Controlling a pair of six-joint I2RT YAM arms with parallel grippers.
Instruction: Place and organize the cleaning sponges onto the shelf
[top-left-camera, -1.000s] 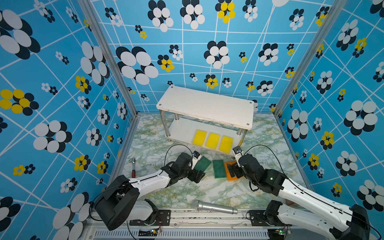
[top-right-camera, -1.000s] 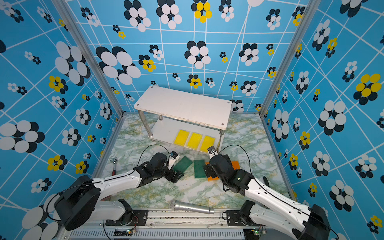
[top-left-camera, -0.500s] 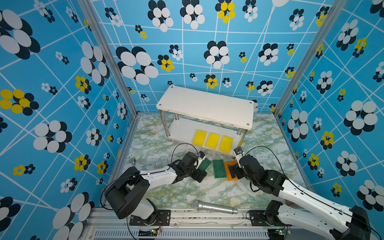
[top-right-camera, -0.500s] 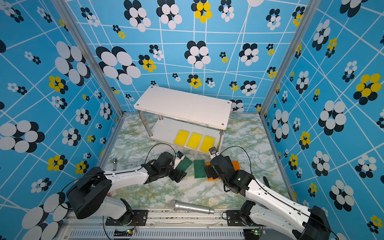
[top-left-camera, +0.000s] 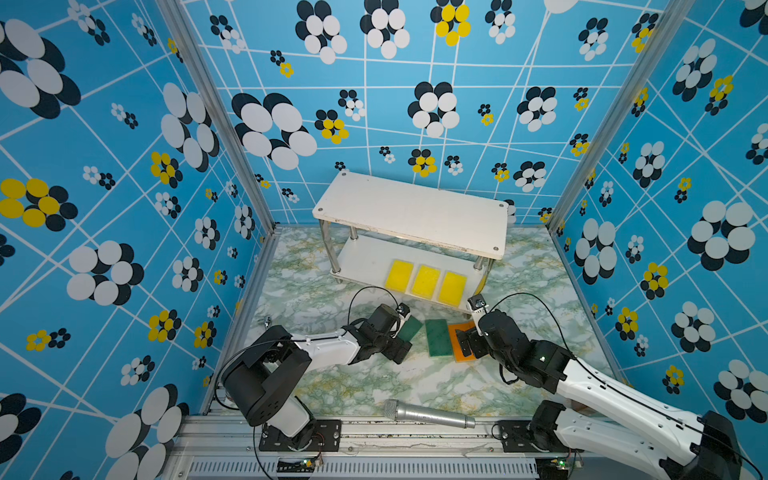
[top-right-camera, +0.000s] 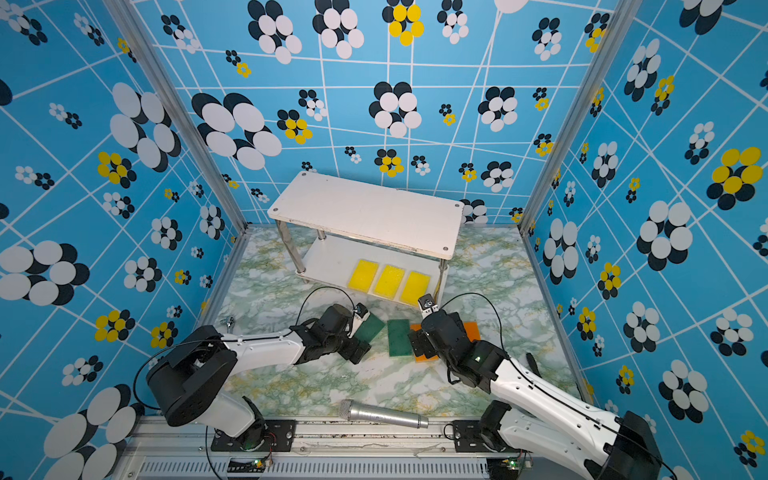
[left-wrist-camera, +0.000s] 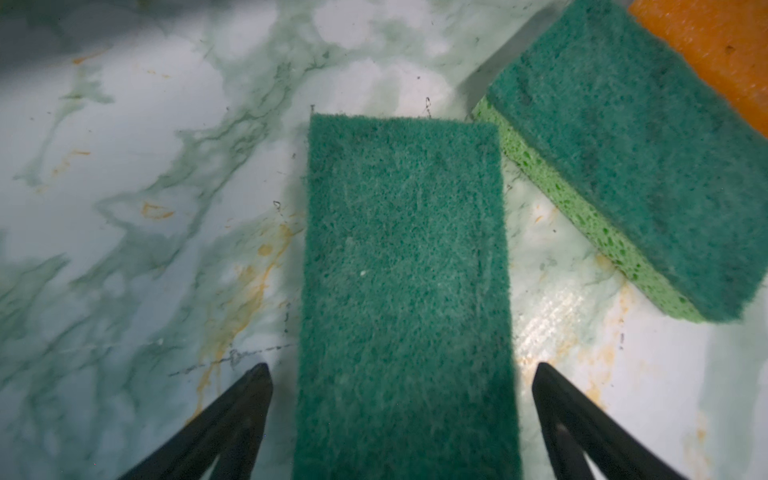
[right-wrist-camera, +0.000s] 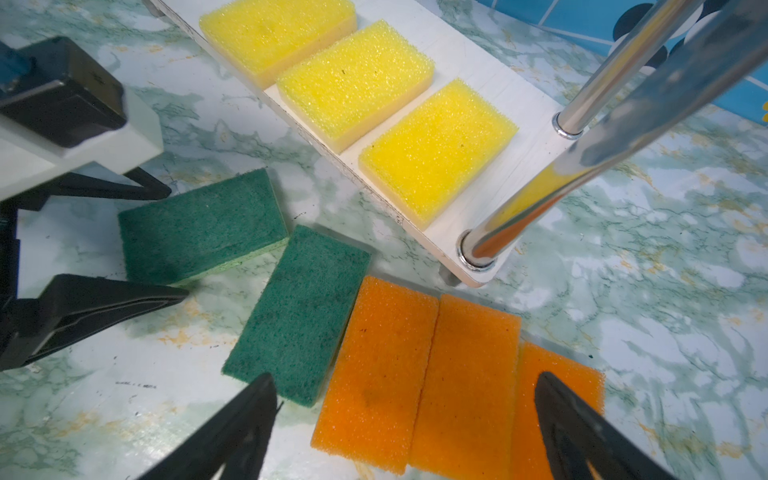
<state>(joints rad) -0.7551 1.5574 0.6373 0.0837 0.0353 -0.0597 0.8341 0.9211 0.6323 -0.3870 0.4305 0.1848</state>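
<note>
Left arm (top-left-camera: 328, 351) on my screen: white shell, black joints, and a fat black drum for a shoulder (top-left-camera: 266, 378). Right arm (top-left-camera: 602, 390) wears the same livery, and I can see a small green light (top-left-camera: 542, 358) glowing on its black forearm block. Thin black cables (top-left-camera: 371, 287) loop over both wrists. Left gripper (left-wrist-camera: 401, 365) and right gripper (right-wrist-camera: 405, 376) both have matte black jaws tapering to points.

The left arm (top-left-camera: 328, 349) reaches low from the near left toward the middle, with the left pincer (left-wrist-camera: 401, 368) spread wide and gripping nothing. The right arm (top-left-camera: 602, 386) stretches in from the near right, and the right pincer (right-wrist-camera: 403, 376) is equally wide, angled downward.
</note>
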